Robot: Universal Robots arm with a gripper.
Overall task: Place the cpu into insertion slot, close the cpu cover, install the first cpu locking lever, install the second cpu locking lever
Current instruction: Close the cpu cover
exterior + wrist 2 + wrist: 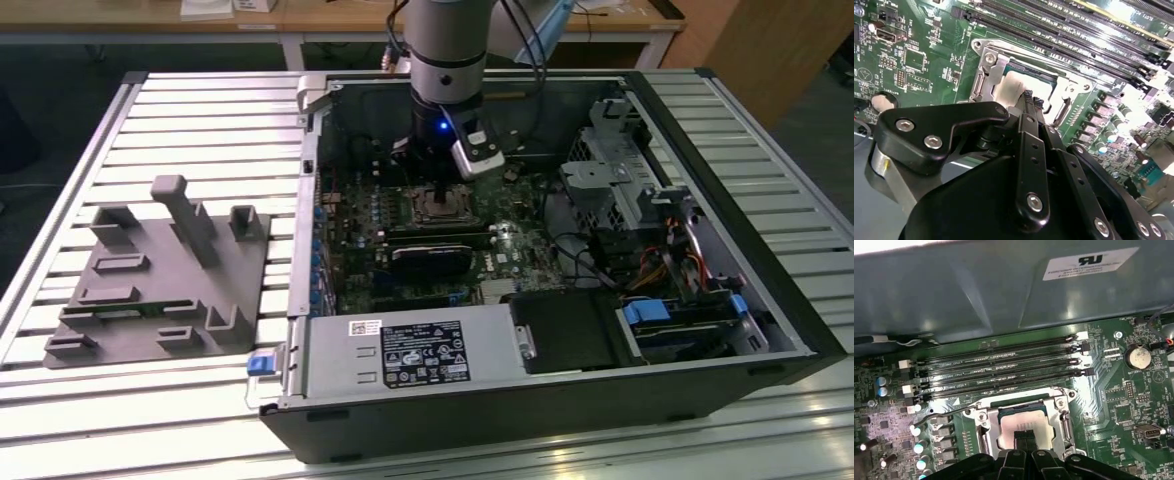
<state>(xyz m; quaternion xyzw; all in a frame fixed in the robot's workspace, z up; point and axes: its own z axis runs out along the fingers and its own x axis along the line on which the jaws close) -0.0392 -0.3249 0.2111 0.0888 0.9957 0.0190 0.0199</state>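
Note:
The cpu [1024, 426] [1013, 85], a pale silvery square, lies flat in the insertion slot [441, 208] on the green board. Around it lies the cpu cover [1063, 416] [988, 67], a silvery frame lying down over the chip's edges. My gripper [1025, 436] [1031, 96] [435, 182] is shut, its black fingertips pressed together with nothing between them, right over the cpu's top face near one edge. Whether the tips touch the chip is unclear. A thin wire locking lever [949, 409] runs out from one side of the socket.
Several long black memory slots [1004, 371] run beside the socket, with the grey case wall [979, 290] beyond them. A coin battery [1137, 356] sits on the board. A power supply [414, 352] and drive cage [607, 180] stand inside the case. A grey fixture [154, 280] rests at the exterior view's left.

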